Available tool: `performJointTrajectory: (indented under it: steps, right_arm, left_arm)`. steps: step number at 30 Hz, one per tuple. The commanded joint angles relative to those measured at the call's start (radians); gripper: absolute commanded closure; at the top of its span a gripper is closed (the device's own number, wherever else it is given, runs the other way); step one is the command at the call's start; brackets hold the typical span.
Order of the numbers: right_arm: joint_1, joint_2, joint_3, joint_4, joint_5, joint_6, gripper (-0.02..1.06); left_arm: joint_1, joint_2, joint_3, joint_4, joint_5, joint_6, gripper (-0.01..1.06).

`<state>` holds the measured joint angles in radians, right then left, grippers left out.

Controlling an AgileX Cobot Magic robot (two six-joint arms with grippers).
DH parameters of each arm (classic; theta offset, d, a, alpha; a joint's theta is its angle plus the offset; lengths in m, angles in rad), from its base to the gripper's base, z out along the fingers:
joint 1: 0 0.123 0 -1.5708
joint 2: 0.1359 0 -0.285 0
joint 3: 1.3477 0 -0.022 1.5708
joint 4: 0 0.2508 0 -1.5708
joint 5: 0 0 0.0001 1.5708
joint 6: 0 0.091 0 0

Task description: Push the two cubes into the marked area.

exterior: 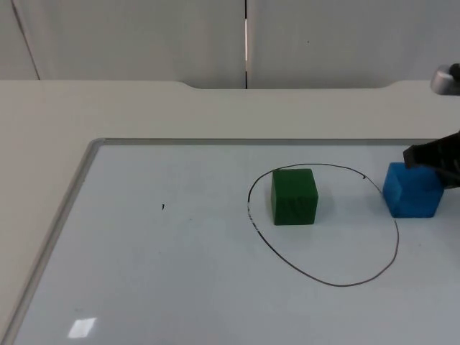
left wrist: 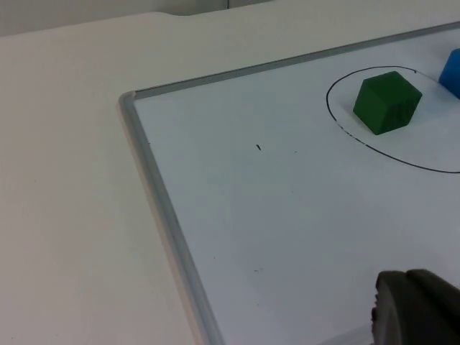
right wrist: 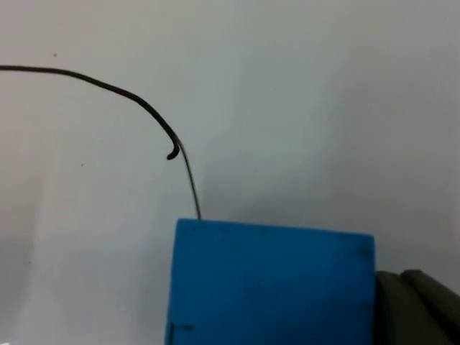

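A green cube [exterior: 295, 196] sits inside the marked area [exterior: 338, 237], a hand-drawn black oval on the whiteboard, near its far left part. Just outside the oval's right side stands a blue cube [exterior: 411, 190]. My right gripper [exterior: 435, 159] comes in from the right edge and rests against the blue cube's far right corner. In the right wrist view the blue cube [right wrist: 273, 287] is very close, with the oval's line [right wrist: 144, 108] beyond it. The left wrist view has my left gripper [left wrist: 415, 310] waiting far from the green cube [left wrist: 387, 102], in front of the whiteboard's near edge.
The whiteboard has a grey frame [exterior: 85, 164] and lies on the cream table top [exterior: 108, 108]. A grey partition wall [exterior: 144, 36] closes the back. A small black mark [exterior: 163, 207] sits on the board left of the oval.
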<state>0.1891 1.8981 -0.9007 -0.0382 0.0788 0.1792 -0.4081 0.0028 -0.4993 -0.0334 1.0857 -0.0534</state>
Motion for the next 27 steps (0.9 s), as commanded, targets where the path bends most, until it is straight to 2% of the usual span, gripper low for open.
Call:
performJointTrajectory:
  steps: [1, 8, 16, 27]
  right_arm:
    - [0.006, -0.003, -0.003, 0.000, -0.014, 0.004, 1.05]
    - [0.015, -0.003, -0.003, -0.002, -0.014, 0.015, 1.05]
    - [0.075, -0.001, -0.003, -0.002, -0.049, 0.015, 1.05]
    - [0.080, -0.001, -0.003, 0.000, -0.052, 0.019, 1.05]
  left_arm:
    - [0.002, -0.003, 0.006, -0.008, -0.013, 0.003, 1.05]
    - [0.002, -0.003, 0.006, -0.008, -0.013, 0.003, 1.05]
    - [0.002, -0.003, 0.006, -0.008, -0.013, 0.003, 1.05]
    - [0.002, -0.003, 0.006, -0.008, -0.013, 0.003, 1.05]
